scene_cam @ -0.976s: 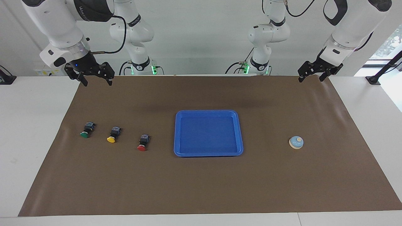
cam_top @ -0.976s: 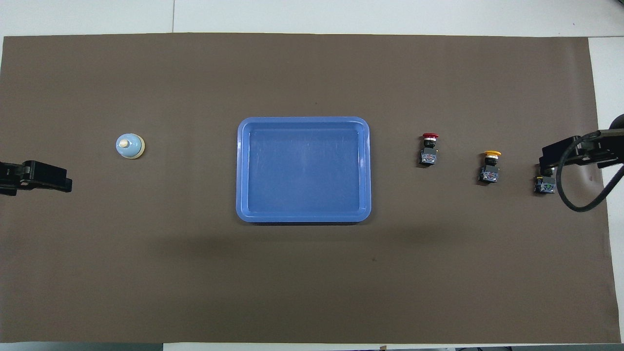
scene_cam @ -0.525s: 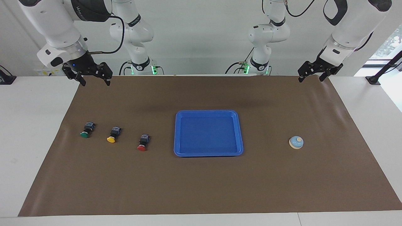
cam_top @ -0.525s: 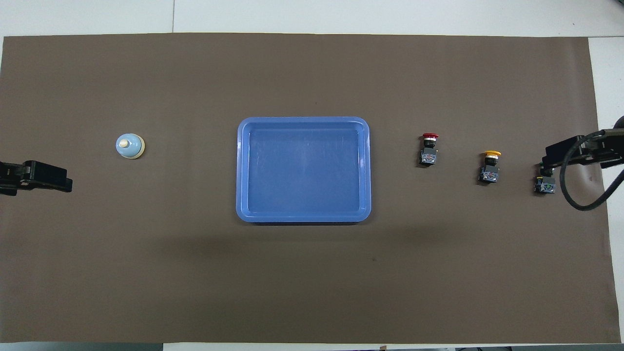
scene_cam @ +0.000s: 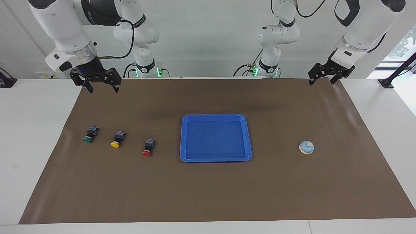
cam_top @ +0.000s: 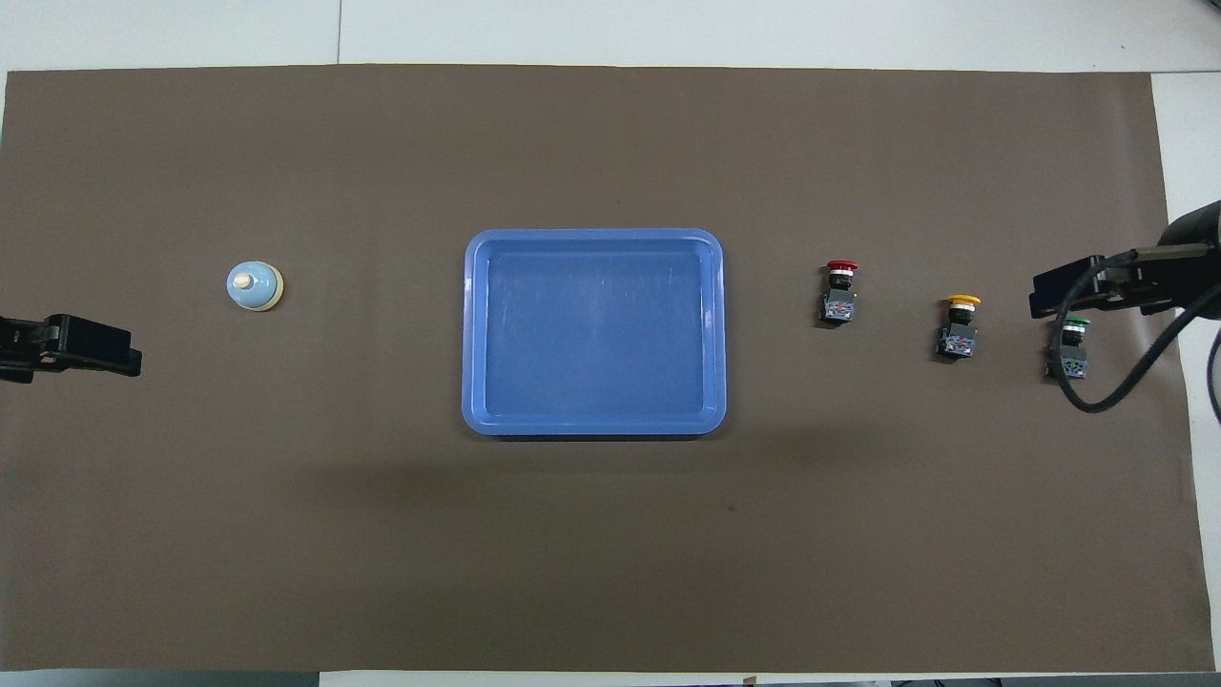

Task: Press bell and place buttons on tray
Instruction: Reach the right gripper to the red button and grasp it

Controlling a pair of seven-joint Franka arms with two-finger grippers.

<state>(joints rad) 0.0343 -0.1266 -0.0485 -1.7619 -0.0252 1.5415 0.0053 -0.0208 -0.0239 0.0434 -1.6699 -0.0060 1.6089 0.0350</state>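
Note:
The blue tray (scene_cam: 215, 159) (cam_top: 593, 426) lies bare in the middle of the brown mat. Toward the left arm's end sits the light-blue bell (scene_cam: 306, 147) (cam_top: 255, 286). Three buttons lie in a row toward the right arm's end: red (scene_cam: 148, 149) (cam_top: 839, 291) closest to the tray, then yellow (scene_cam: 116, 140) (cam_top: 959, 326), then green (scene_cam: 89, 135) (cam_top: 1068, 348). My right gripper (scene_cam: 103, 88) (cam_top: 1049, 294) hangs open, high over the mat near the green button, touching nothing. My left gripper (scene_cam: 321, 81) waits open over the mat's end, apart from the bell.
The brown mat (scene_cam: 208, 195) covers most of the white table (scene_cam: 35, 136), whose bare margins show at both ends. A black cable (cam_top: 1121, 382) loops down from the right wrist.
The right gripper has shifted toward the table's middle and a little lower; the green button's cap is now uncovered in the overhead view. The left arm and all objects stayed still.

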